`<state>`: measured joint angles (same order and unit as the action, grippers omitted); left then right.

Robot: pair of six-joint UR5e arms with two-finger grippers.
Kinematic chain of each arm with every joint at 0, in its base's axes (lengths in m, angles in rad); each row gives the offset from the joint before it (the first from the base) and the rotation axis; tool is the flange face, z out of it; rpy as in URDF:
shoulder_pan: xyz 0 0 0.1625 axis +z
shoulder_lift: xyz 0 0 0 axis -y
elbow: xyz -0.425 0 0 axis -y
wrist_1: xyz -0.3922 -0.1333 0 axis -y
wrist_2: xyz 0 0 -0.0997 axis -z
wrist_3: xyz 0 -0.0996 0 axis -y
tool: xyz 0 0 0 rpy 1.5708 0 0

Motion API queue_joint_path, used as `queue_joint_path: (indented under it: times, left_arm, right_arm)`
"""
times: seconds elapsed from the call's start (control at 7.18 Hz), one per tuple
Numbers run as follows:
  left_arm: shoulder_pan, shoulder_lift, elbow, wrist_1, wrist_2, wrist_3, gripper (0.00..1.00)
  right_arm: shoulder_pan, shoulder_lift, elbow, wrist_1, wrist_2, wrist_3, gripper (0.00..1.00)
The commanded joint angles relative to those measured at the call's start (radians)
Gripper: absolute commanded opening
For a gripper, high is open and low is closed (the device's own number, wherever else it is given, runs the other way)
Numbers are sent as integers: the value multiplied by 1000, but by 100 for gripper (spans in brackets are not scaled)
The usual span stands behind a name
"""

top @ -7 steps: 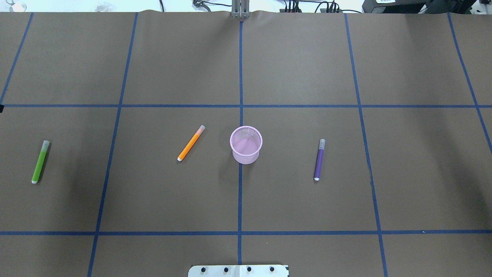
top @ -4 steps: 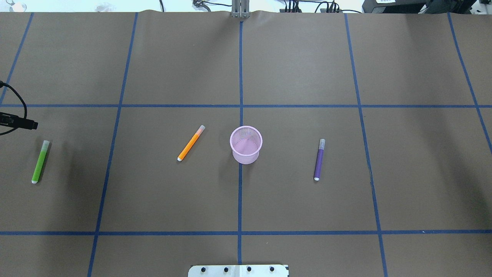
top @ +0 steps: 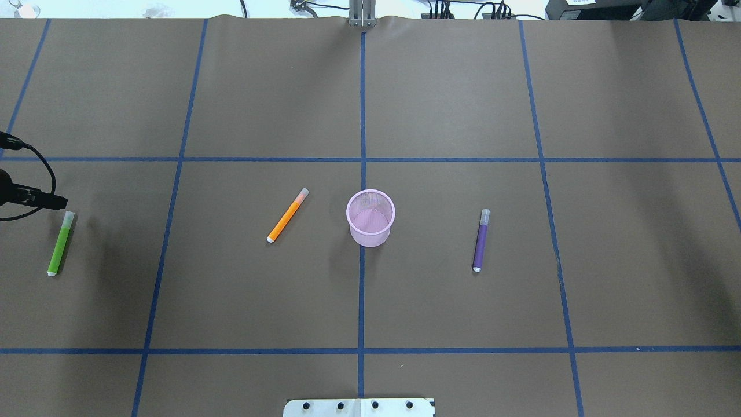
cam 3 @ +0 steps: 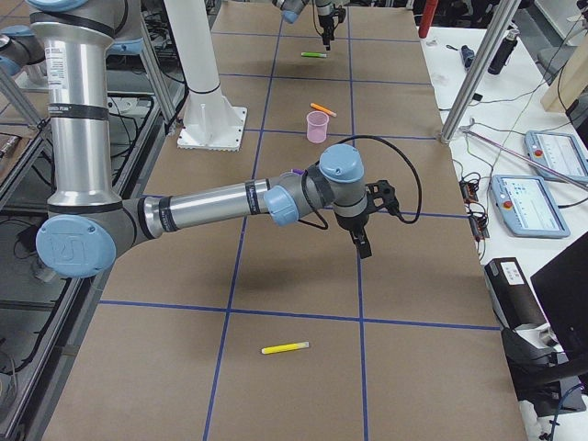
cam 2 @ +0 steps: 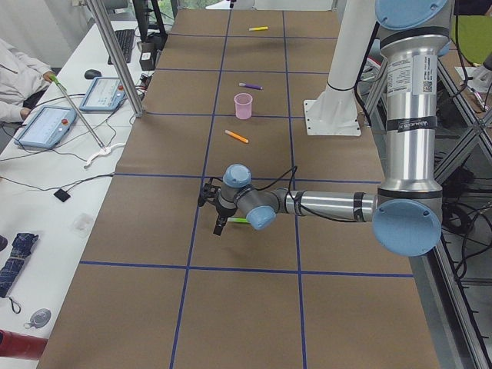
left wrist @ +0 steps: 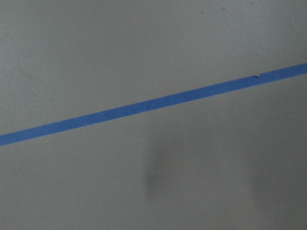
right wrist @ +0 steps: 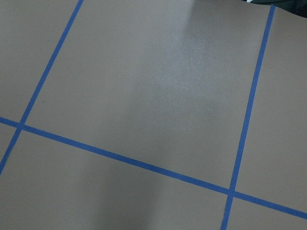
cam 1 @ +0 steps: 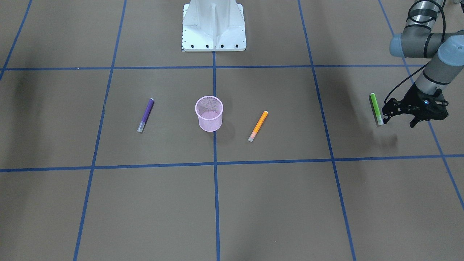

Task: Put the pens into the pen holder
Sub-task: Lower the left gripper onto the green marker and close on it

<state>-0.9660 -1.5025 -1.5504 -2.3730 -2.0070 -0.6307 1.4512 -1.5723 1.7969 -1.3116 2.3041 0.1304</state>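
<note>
Surface [top: 463, 104]: brown paper cover marked into squares by blue tape lines.

Pen holder [top: 370, 236]: pink mesh cup, upright on the centre tape line at mid-surface.

Orange pen [top: 288, 215]: lies flat near the holder's 9 o'clock in the overhead view, apart from it. It is tilted, with the pale cap toward 1 o'clock.

Purple pen [top: 480, 240]: lies flat at the holder's 3 o'clock, farther off than the orange pen. Its cap points to 12 o'clock.

Green pen [top: 61, 243]: lies flat far out at the holder's 9 o'clock, near the surface's left edge. Its cap points to 12 o'clock.

Left tool [cam 1: 398, 124]: released, its two fingers spread wide. It is held above the surface beside the green pen's cap end. In the overhead view one fingertip [top: 59, 202] sits just at 11 o'clock of that cap, and contact cannot be told.

Right tool [cam 3: 361, 243]: hangs point-down over bare paper, well apart from every pen. It shows only in the right side view, and it is released.
</note>
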Motion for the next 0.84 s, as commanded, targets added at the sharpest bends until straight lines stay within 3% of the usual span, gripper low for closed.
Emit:
queue_joint_path:
  times: [0.0, 0.28, 0.56, 0.7]
  left_arm:
    - [58, 2, 0, -26, 4, -80, 99]
    - [76, 47, -7, -72, 24, -112, 93]
    - [76, 99, -54, -72, 25, -116, 75]
    - [78, 103, -65, -74, 25, -127, 71]
  right_arm:
    - [0, 0, -2, 0, 0, 0, 100]
    - [0, 0, -2, 0, 0, 0, 100]
    - [0, -2, -2, 0, 0, 0, 100]
    - [0, -2, -2, 0, 0, 0, 100]
